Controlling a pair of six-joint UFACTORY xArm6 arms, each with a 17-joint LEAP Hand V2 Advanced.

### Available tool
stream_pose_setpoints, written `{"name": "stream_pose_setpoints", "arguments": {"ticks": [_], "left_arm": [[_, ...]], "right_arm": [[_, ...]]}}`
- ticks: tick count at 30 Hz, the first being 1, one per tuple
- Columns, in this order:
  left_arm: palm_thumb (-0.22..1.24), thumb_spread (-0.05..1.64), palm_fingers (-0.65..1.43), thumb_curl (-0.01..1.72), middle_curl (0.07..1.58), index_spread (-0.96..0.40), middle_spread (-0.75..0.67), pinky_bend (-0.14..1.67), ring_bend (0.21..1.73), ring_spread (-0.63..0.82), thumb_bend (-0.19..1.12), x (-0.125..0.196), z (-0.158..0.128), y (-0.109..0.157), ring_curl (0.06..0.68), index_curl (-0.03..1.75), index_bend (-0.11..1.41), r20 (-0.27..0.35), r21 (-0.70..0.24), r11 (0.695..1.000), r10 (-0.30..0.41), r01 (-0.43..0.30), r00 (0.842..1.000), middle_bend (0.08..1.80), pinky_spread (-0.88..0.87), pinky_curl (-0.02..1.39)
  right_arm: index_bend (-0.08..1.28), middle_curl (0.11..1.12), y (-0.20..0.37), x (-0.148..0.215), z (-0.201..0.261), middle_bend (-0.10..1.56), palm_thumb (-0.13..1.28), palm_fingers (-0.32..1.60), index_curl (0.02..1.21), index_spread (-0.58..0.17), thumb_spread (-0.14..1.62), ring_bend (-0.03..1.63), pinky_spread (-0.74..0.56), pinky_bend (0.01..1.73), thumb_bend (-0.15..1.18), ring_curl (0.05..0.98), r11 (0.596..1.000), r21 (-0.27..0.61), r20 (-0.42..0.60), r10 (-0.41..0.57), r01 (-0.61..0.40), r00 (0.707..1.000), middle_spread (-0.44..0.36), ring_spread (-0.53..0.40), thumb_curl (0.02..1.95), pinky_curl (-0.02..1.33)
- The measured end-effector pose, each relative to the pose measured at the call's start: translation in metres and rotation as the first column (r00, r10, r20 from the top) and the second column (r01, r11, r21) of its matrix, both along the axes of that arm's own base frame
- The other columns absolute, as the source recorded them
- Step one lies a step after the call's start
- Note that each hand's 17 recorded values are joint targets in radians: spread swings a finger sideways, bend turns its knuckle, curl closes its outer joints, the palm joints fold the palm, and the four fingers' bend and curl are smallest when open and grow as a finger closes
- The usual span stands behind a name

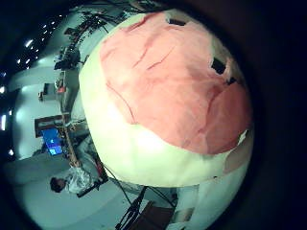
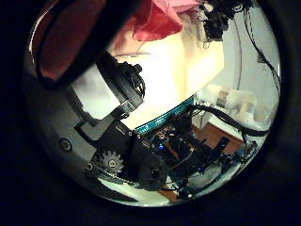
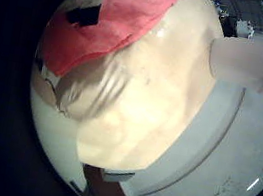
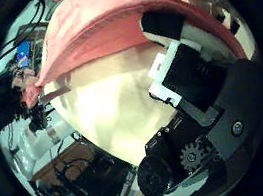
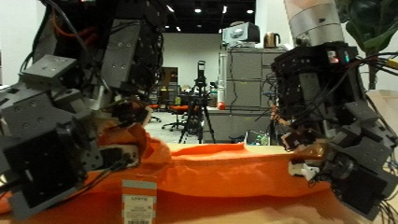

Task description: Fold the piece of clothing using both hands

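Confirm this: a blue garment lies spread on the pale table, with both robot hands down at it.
Wrong colour: the garment is orange, not blue, as the outside view shows. It does lie spread on the pale table, with the left hand and right hand down at it.

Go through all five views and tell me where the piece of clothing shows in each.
Outside view: clothing spread across the table between both hands.
Left little finger view: clothing covers much of the table.
Left thumb view: bunched beside fingers.
Right little finger view: lying on the table.
Right thumb view: behind fingers.
Shared landmark: the pale table.
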State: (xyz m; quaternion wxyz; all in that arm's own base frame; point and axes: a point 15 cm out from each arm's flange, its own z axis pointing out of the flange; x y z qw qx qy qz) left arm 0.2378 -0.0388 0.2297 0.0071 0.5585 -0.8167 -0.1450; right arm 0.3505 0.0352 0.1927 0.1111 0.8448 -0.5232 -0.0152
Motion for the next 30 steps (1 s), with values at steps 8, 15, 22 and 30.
{"name": "stream_pose_setpoints", "arguments": {"ticks": [8,15,22,30], "left_arm": [[0.71,1.30,0.89,0.34,0.61,-0.59,-0.52,0.19,0.58,-0.51,-0.01,-0.031,0.010,0.012,0.347,0.77,0.66,-0.073,-0.009,0.999,-0.036,0.035,0.997,1.00,-0.26,0.05],[0.70,1.31,0.92,0.34,0.61,-0.60,-0.53,0.19,0.57,-0.52,-0.01,-0.035,0.032,0.020,0.350,0.77,0.64,-0.039,-0.016,0.999,-0.033,0.033,0.999,0.99,-0.28,0.05],[0.69,1.30,0.94,0.34,0.61,-0.61,-0.53,0.19,0.56,-0.53,-0.01,-0.024,0.064,0.027,0.349,0.77,0.63,0.001,-0.030,0.999,-0.010,0.010,1.000,0.98,-0.31,0.04],[0.69,1.29,0.96,0.34,0.61,-0.62,-0.53,0.19,0.54,-0.54,-0.01,-0.012,0.083,0.030,0.350,0.78,0.60,0.001,-0.028,1.000,0.005,-0.005,1.000,0.97,-0.32,0.03]], "right_arm": [[1.05,0.79,-0.010,-0.057,0.033,1.24,1.10,1.14,0.83,-0.293,1.15,1.32,-0.31,1.23,0.04,0.673,1.000,-0.012,-0.038,-0.018,0.017,0.999,-0.162,-0.232,0.52,0.75],[1.07,0.80,-0.013,-0.090,0.059,1.26,1.11,1.13,0.85,-0.278,1.15,1.33,-0.28,1.25,0.01,0.686,1.000,-0.011,-0.029,-0.024,0.024,0.999,-0.154,-0.226,0.56,0.78],[1.07,0.79,-0.009,-0.082,0.095,1.27,1.11,1.12,0.85,-0.270,1.15,1.34,-0.27,1.25,-0.01,0.691,0.999,-0.006,0.010,-0.035,0.036,0.999,-0.148,-0.222,0.59,0.80],[1.07,0.79,-0.005,-0.074,0.123,1.28,1.11,1.13,0.86,-0.265,1.14,1.35,-0.27,1.23,-0.01,0.690,0.999,-0.002,0.037,-0.046,0.047,0.998,-0.145,-0.217,0.62,0.81]]}}
